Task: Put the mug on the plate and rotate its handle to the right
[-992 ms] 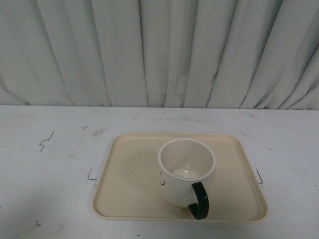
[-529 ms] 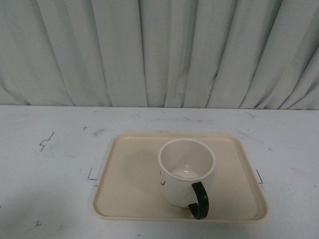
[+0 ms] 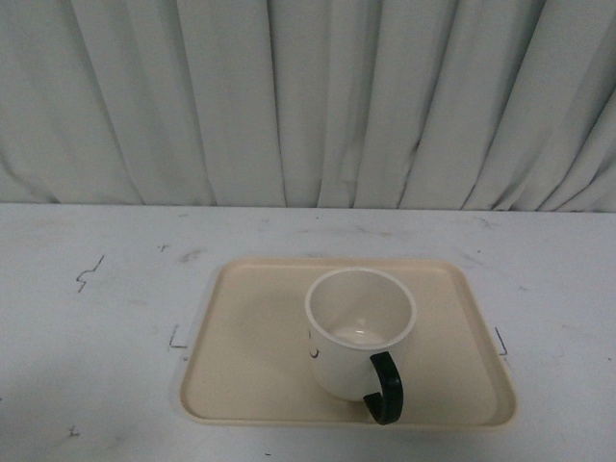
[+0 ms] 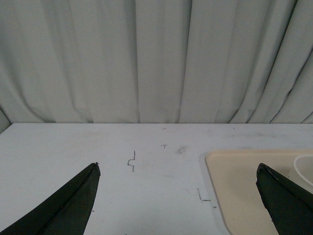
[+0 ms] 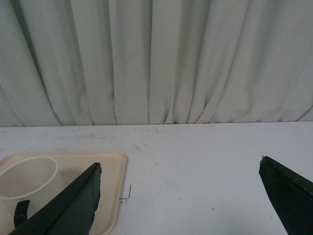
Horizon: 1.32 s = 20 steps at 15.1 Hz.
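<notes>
Front view: the mug (image 3: 358, 337) stands upright on the plate (image 3: 250, 356), a little toward 4 o'clock from the plate's middle and close to its near rim. The handle (image 3: 385, 388) sticks out at about 5 o'clock from the white body. A small black printed mark shows on the mug's 9 o'clock side. The plate lies flat on the white surface (image 3: 96, 318), with a pleated curtain (image 3: 308, 96) behind.

Left wrist view: the left claw (image 4: 176, 196) is spread wide over bare surface, beside the plate's corner.

Right wrist view: the right claw (image 5: 178, 196) is likewise spread wide, gripping nothing, with mug and plate near one finger.
</notes>
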Each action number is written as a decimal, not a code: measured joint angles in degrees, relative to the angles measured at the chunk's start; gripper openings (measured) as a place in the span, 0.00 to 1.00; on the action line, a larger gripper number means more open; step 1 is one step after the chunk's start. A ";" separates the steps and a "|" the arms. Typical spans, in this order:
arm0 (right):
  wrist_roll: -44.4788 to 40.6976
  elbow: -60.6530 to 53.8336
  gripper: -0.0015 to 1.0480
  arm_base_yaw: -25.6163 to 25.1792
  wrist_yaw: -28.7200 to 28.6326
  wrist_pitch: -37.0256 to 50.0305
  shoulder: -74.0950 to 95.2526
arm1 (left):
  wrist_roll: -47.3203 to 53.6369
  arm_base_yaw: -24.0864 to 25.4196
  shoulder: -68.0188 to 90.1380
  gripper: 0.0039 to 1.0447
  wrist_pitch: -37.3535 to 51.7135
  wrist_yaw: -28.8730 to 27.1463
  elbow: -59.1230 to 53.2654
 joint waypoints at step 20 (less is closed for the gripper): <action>-6.47 19.08 0.94 21.38 7.96 -11.04 28.33 | 0.00 0.00 0.00 0.94 0.02 0.00 0.00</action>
